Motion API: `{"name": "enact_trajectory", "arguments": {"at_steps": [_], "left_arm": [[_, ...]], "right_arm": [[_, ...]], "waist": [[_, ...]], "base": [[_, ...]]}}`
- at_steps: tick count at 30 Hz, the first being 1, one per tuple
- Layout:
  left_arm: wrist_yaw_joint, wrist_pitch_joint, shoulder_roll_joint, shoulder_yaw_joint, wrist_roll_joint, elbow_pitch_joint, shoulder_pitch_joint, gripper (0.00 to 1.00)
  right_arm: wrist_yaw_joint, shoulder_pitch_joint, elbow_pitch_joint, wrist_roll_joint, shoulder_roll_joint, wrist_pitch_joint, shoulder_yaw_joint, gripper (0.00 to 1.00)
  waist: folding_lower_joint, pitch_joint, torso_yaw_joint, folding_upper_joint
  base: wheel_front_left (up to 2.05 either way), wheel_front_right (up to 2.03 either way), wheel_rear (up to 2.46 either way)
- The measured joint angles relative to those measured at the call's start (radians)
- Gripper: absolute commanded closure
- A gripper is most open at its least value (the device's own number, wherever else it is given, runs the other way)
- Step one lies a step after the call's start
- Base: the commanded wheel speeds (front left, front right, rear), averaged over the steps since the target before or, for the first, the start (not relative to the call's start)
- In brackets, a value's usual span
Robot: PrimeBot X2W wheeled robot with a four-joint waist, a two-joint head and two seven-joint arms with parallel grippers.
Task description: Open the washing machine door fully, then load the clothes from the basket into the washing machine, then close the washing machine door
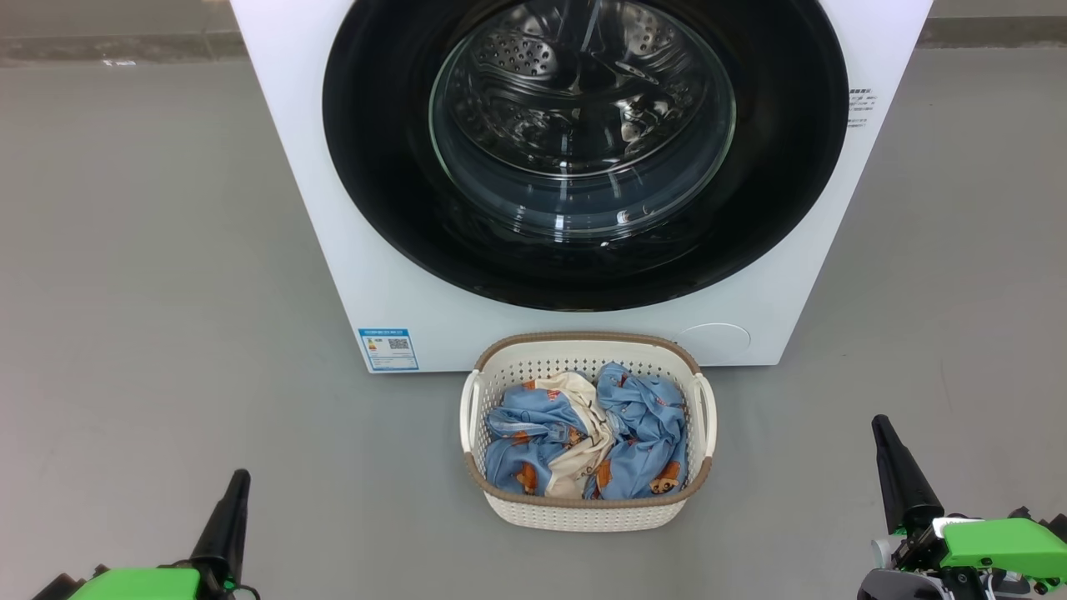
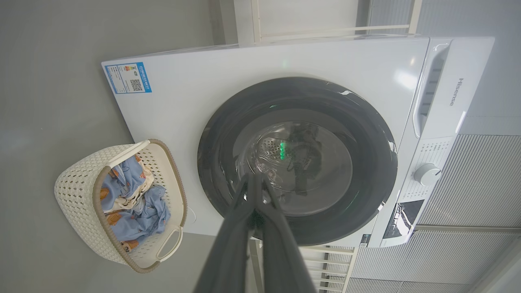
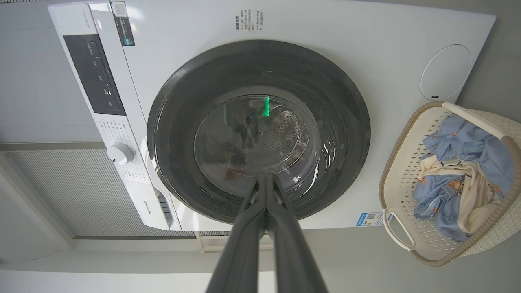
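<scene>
Head view puts the large round glossy black washing machine door (image 1: 583,142), with its clear domed glass window, at 12 o'clock. It is shut flush against the big white boxy front-loading washing machine (image 1: 317,208), so we judge that the first step, opening it, is not yet begun. From the left fingers (image 1: 225,517), low at 7 o'clock, the door lies towards 1 o'clock. From the right fingers (image 1: 900,479), low at 5 o'clock, it lies towards 11 o'clock. Both are well apart from it, the right reaching slightly further up the view. Being round, the door offers no long axis, and we cannot tell which edge carries the catch, so we cannot say which arm suits the pull. Both pairs of long dark fingers are clenched together on nothing, pointing towards 12 o'clock from arms held low; in each wrist view they aim at the glass. The small rectangular cream-white perforated plastic basket (image 1: 583,339) with its brown rim sits on the floor at 6 o'clock, just in front of the machine and between the two arms. Its long axis runs 9 to 3 o'clock, and it holds the light blue printed and cream-white clothes (image 1: 583,433).
</scene>
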Motion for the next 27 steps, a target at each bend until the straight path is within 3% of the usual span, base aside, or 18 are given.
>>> {"name": "enact_trajectory", "arguments": {"at_steps": [27], "left_arm": [[0.0,0.0,0.0,0.0,0.0,0.0,0.0,1.0]], "right_arm": [[0.0,0.0,0.0,-0.002,0.002,0.003,-0.002,1.0]], "waist": [[0.0,0.0,0.0,0.0001]], "base": [[0.0,0.0,0.0]]}}
